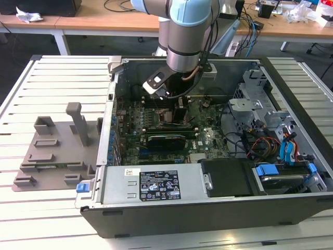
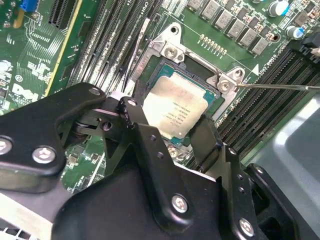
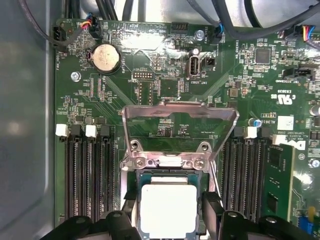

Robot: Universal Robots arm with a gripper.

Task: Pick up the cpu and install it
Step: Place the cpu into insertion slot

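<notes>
The cpu (image 2: 172, 106), a small square chip with a pale silver top, sits between my two black fingers directly over the metal-framed socket (image 2: 227, 82) of the green motherboard. My gripper (image 2: 168, 120) is shut on it, one finger against each opposite edge. In the first wrist view the cpu (image 3: 167, 207) lies within the socket frame (image 3: 165, 162), and the socket's load plate (image 3: 177, 117) stands flipped open behind it. Whether the chip rests in the socket or hovers just above it is not visible. In the exterior view my gripper (image 1: 174, 112) reaches down into the open computer case (image 1: 291, 104).
Memory slots (image 3: 87, 170) run along both sides of the socket, with a thin lever wire (image 2: 280, 86) sticking out beside it. A grey holder block (image 1: 57, 151) with upright posts lies outside the case at the exterior view's left. The power supply (image 1: 156, 183) and drive cage (image 1: 260, 114) crowd the case.
</notes>
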